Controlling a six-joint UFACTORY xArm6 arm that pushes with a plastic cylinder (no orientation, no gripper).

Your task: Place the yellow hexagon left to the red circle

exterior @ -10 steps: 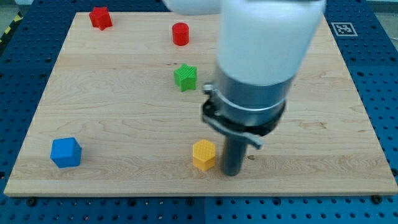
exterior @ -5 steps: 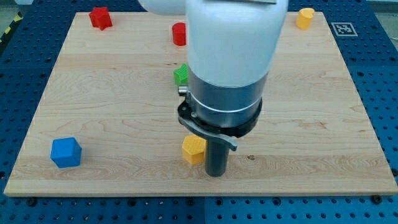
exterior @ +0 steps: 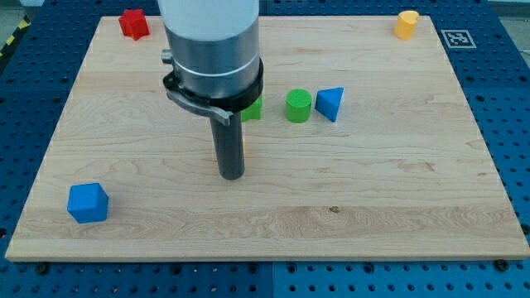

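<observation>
One camera looks down at a slant from the board's [exterior: 397,207] near long edge, facing its far edge. It stands close enough that the board nearly fills the view, with blue pegboard [exterior: 513,124] round it.

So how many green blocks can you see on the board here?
2: a green cylinder near the middle, and a green block to its left, mostly behind the arm. Others may be hidden there.

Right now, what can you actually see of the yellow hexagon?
Very little. Only a thin orange-yellow sliver of the yellow hexagon shows at the right edge of my rod, which hides the rest. It sits on the wooden board, just below the green block. My tip is right in front of it; contact can't be confirmed.
</observation>
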